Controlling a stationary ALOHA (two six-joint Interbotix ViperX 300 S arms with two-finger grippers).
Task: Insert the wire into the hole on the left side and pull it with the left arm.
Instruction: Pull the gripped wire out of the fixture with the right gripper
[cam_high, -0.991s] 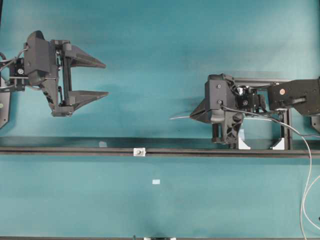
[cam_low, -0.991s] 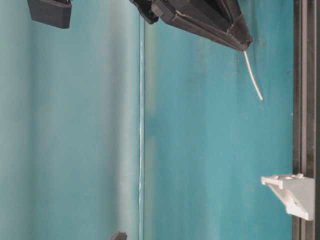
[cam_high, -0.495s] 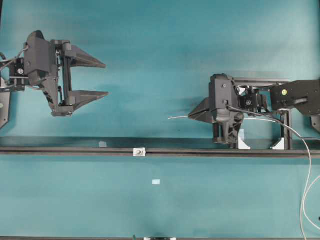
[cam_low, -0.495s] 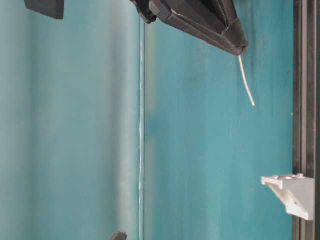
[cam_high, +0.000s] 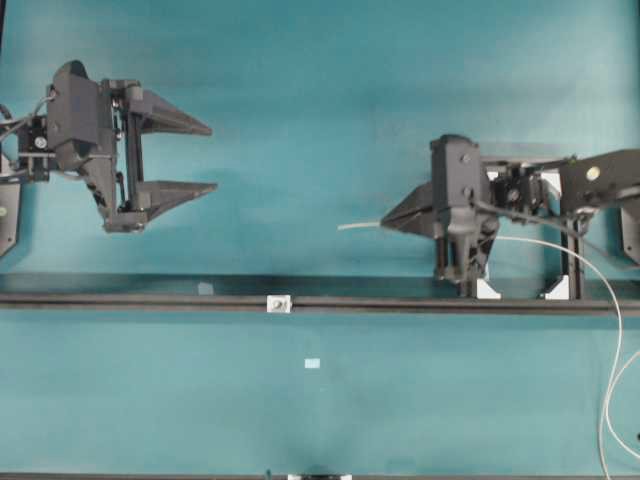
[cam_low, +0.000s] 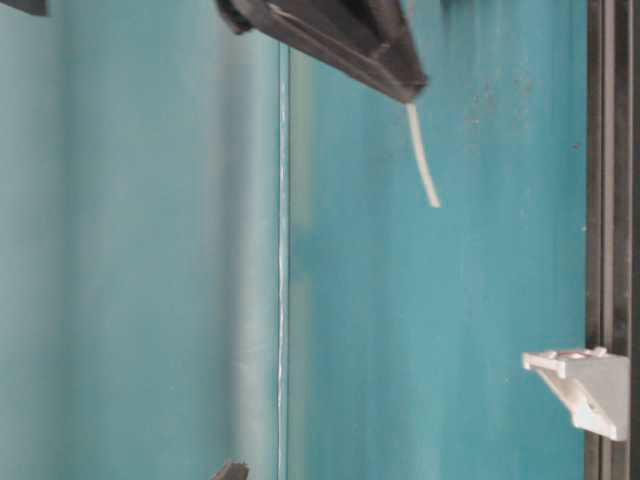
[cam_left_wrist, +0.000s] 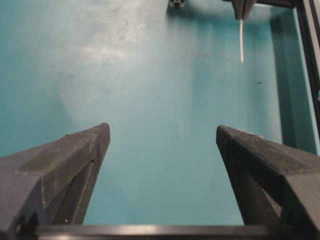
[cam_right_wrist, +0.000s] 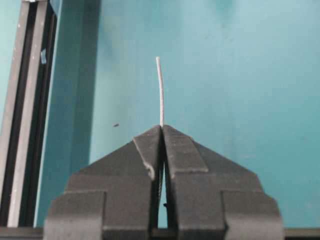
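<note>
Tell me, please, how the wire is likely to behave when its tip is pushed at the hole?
The wire probably bends easily: its short free end droops slightly beyond the right gripper. Likely light, being very thin. Behind the gripper it trails in loose curves, so it seems floppy over length.

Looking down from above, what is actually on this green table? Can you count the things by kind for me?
Robot grippers: 2, the left gripper and the right gripper
Wire: 1
Black rail: 1
White block with the hole: 1
White corner brackets: 2
Pale tape rectangles: 2
Total: 9
</note>
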